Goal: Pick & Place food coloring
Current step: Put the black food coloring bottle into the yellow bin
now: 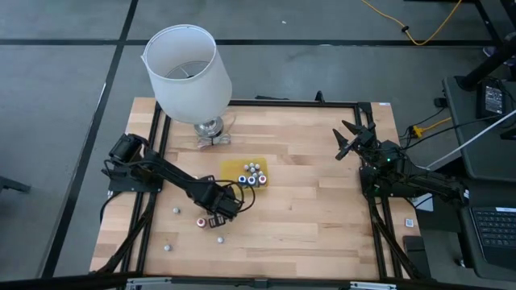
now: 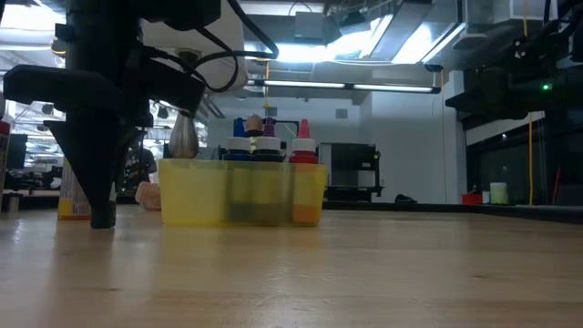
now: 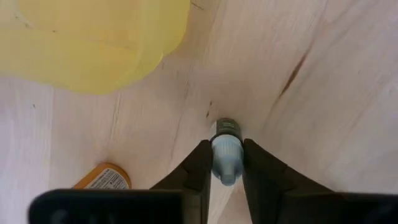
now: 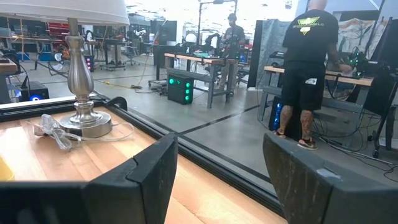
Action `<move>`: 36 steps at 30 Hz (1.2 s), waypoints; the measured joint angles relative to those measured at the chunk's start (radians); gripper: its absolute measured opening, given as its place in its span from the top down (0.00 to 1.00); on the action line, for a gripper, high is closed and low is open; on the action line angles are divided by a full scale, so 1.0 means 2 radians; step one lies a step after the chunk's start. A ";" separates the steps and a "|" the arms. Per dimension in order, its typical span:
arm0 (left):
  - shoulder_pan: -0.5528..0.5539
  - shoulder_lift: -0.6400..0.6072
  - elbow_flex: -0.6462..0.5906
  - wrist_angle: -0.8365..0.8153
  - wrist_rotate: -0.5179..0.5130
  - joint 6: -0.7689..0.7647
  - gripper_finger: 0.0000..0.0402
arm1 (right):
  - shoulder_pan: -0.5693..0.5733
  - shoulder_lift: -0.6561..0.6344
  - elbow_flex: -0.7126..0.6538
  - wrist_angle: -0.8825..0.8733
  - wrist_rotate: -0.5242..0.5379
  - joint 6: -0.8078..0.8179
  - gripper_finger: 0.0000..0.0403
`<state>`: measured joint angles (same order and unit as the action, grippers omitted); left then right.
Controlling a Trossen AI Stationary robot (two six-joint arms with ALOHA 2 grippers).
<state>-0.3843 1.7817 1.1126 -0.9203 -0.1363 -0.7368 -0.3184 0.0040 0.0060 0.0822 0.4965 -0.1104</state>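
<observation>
Left claw (image 3: 225, 163) clamped on blue-capped food coloring bottle (image 3: 225, 155), beside yellow tray (image 3: 87, 43).

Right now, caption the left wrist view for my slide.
Left gripper shut on a blue-capped food coloring bottle beside the yellow tray.

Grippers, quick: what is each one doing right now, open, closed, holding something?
Left gripper: closed on a small food coloring bottle standing on the table.
Right gripper: open, holding nothing.

lamp (image 1: 187, 72): 1 | yellow tray (image 1: 232, 167): 1 | food coloring bottles (image 1: 176, 210) outside tray: 5 seen | in tray: unclear | people (image 4: 309, 68): 2
</observation>
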 joint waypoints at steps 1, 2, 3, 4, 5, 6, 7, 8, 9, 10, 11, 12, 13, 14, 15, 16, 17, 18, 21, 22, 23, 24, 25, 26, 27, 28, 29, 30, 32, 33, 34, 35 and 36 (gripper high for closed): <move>0.000 0.000 0.000 0.000 0.000 0.000 0.85 | 0.000 0.000 0.000 0.000 0.000 0.000 0.41; 0.000 0.000 0.000 0.000 0.000 0.000 0.85 | 0.000 0.000 0.000 0.000 0.000 0.000 0.41; 0.000 0.000 0.000 0.000 0.000 0.000 0.85 | 0.000 0.000 0.000 0.000 0.000 0.000 0.41; 0.000 -0.001 0.000 0.000 0.001 0.000 0.85 | 0.000 0.000 0.000 0.000 0.000 0.000 0.41; 0.000 -0.002 0.000 0.000 0.003 0.000 0.85 | 0.000 0.000 0.000 0.000 0.000 0.000 0.41; 0.001 -0.005 0.000 0.000 0.005 0.000 0.85 | 0.000 0.000 0.000 0.000 0.000 0.000 0.41; 0.001 -0.011 -0.001 -0.001 0.007 0.000 0.84 | 0.000 0.000 0.000 0.000 0.000 0.000 0.41; 0.003 -0.018 -0.001 -0.001 0.013 0.000 0.83 | 0.000 0.000 0.000 0.000 0.000 0.000 0.41; 0.005 -0.026 -0.001 -0.001 0.017 -0.002 0.81 | 0.000 0.000 0.000 0.000 0.000 0.000 0.41; 0.007 -0.034 -0.001 -0.001 0.019 -0.006 0.81 | 0.000 0.000 0.000 0.000 0.000 0.000 0.41; 0.008 -0.044 -0.001 -0.003 0.023 -0.009 0.80 | 0.000 0.000 0.000 0.000 0.000 0.000 0.41; 0.009 -0.055 -0.001 -0.007 0.023 -0.012 0.81 | 0.000 0.000 0.000 0.000 0.000 0.000 0.41; 0.010 -0.068 -0.001 -0.010 0.024 -0.013 0.81 | 0.000 0.000 0.000 0.000 0.000 0.000 0.41; 0.011 -0.080 -0.001 -0.013 0.024 -0.014 0.82 | 0.000 0.000 0.000 0.000 0.000 0.000 0.41; 0.013 -0.092 -0.001 -0.016 0.024 -0.014 0.83 | 0.000 0.000 0.000 0.000 0.000 0.000 0.41; 0.015 -0.104 -0.001 -0.020 0.025 -0.014 0.84 | 0.000 0.000 0.000 0.000 0.000 0.000 0.41; 0.017 -0.117 -0.001 -0.021 0.025 -0.014 0.84 | 0.000 0.000 0.000 0.000 0.000 0.000 0.41; 0.020 -0.131 -0.001 -0.024 0.025 -0.014 0.84 | 0.000 0.000 0.000 0.000 0.000 0.000 0.41; 0.030 -0.168 -0.001 -0.031 0.026 -0.014 0.84 | 0.000 0.000 0.000 0.000 0.000 0.000 0.41; 0.033 -0.179 0.000 -0.034 0.026 -0.014 0.84 | 0.000 0.000 0.000 0.000 0.000 0.000 0.41; 0.038 -0.189 -0.001 -0.037 0.026 -0.014 0.83 | 0.000 0.000 0.000 0.000 0.000 0.000 0.41; 0.043 -0.198 0.000 -0.039 0.026 -0.013 0.84 | 0.000 0.000 0.000 0.000 0.000 0.000 0.41; 0.048 -0.205 -0.001 -0.040 0.026 -0.010 0.84 | 0.000 0.000 0.000 0.000 0.000 0.000 0.41; 0.054 -0.211 0.000 -0.039 0.026 -0.006 0.84 | 0.000 0.000 0.000 0.000 0.000 0.000 0.41; 0.061 -0.215 0.001 -0.041 0.024 -0.004 0.84 | 0.000 0.000 0.000 0.000 0.000 0.000 0.41; 0.068 -0.215 0.005 -0.044 0.021 0.001 0.84 | 0.000 0.000 0.000 0.000 0.000 0.000 0.41; 0.074 -0.215 0.010 -0.045 0.017 0.006 0.84 | 0.000 0.000 0.000 0.000 0.000 0.000 0.41; 0.081 -0.214 0.016 -0.044 0.013 0.013 0.84 | 0.000 0.000 0.000 0.000 0.000 0.000 0.41; 0.096 -0.208 0.030 -0.043 0.002 0.030 0.84 | 0.000 0.000 0.000 0.000 0.000 0.000 0.41; 0.104 -0.202 0.037 -0.043 -0.002 0.039 0.84 | 0.000 0.000 0.000 0.000 0.000 0.000 0.41; 0.113 -0.195 0.042 -0.044 -0.006 0.048 0.84 | 0.000 0.000 0.000 0.000 0.000 0.000 0.41; 0.121 -0.188 0.048 -0.045 -0.010 0.055 0.84 | 0.000 0.000 0.000 0.000 0.000 0.000 0.41; 0.128 -0.181 0.055 -0.044 -0.011 0.062 0.84 | 0.000 0.000 0.000 0.000 0.000 0.000 0.41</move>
<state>-0.1277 1.4195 1.2218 -1.0091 -0.1582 -0.6129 -0.3186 0.0040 0.0060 0.0822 0.4965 -0.1104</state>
